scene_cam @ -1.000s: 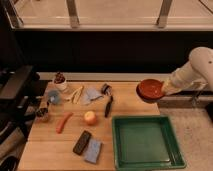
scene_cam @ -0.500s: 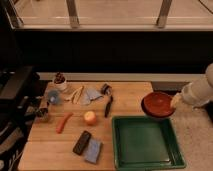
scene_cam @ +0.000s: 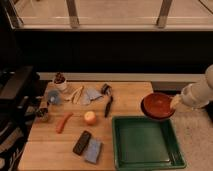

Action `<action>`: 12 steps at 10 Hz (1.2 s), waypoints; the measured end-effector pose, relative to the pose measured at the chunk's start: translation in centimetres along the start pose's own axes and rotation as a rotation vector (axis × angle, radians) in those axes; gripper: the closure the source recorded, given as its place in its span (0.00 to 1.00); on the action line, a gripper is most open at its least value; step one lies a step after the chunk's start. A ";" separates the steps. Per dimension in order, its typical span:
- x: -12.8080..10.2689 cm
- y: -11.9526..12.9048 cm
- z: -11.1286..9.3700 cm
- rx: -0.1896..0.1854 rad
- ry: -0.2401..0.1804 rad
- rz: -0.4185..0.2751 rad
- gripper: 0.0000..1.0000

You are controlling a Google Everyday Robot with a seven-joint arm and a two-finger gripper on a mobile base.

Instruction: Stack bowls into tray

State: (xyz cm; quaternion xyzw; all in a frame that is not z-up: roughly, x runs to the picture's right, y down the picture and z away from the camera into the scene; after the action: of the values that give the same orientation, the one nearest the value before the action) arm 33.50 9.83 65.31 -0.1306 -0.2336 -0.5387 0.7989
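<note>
The gripper point(scene_cam: 173, 103) sits at the right rim of the red-orange bowl point(scene_cam: 157, 104), its fingers too blurred to make out. The arm point(scene_cam: 200, 92) is cut off by the right edge. Only a dark sliver of the purple bowl point(scene_cam: 145, 111) shows beneath the red-orange one.

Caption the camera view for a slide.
Gripper shut on red bowl, held over the green tray's far right corner.

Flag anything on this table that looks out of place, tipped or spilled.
Nothing looks spilled or damaged. The one unsettled item is the red bowl, held by the shut gripper over the far right corner of the green tray, not yet set down. The carrot and other items lie loosely scattered on the table.
</note>
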 end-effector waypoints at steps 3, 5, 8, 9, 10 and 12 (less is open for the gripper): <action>-2.6 1.7 3.2 -0.005 0.005 0.016 1.00; -3.8 2.5 5.5 0.005 0.003 0.042 1.00; -4.7 3.4 7.8 0.020 -0.013 0.080 1.00; -5.2 3.9 8.2 0.025 -0.019 0.096 1.00; -5.7 4.1 8.5 0.036 -0.025 0.106 1.00; -7.0 4.3 8.8 0.076 -0.028 0.115 0.90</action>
State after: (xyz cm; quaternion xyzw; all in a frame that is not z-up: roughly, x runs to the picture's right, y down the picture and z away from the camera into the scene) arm 33.27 21.19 69.45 -0.1210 -0.2570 -0.4810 0.8294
